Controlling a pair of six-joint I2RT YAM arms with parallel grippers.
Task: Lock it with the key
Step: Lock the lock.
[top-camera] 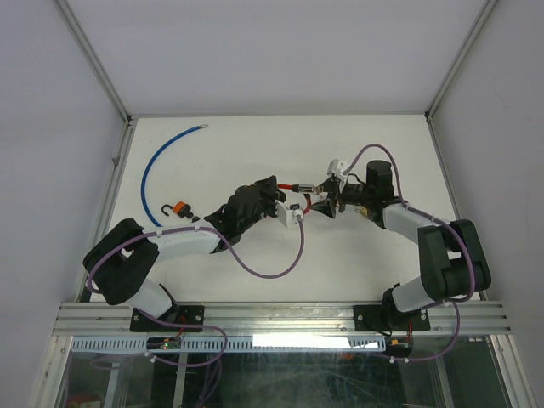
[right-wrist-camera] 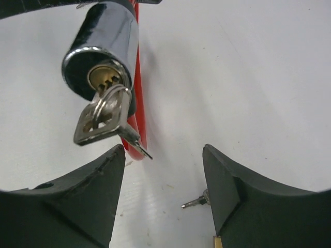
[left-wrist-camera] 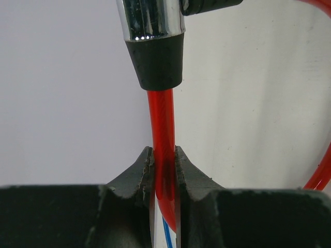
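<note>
A red cable lock point(top-camera: 295, 184) hangs between both arms above the table's middle. My left gripper point(top-camera: 285, 191) is shut on the red cable point(left-wrist-camera: 164, 170) just below the lock's black collar point(left-wrist-camera: 158, 62) and chrome cylinder point(left-wrist-camera: 152, 20). In the right wrist view the cylinder point(right-wrist-camera: 103, 46) faces me with its brass keyhole point(right-wrist-camera: 106, 78). A ring and a silver key point(right-wrist-camera: 101, 120) hang from the keyhole; another key sits in it. My right gripper point(right-wrist-camera: 163, 150) is open just below the hanging key, holding nothing. It also shows in the top view point(top-camera: 319, 201).
A loose key point(right-wrist-camera: 195, 202) lies on the white table, partly hidden by my right finger point(right-wrist-camera: 243, 196). A blue cable point(top-camera: 157, 161) curves at the back left. A small orange and black padlock point(top-camera: 178, 208) lies beside my left arm.
</note>
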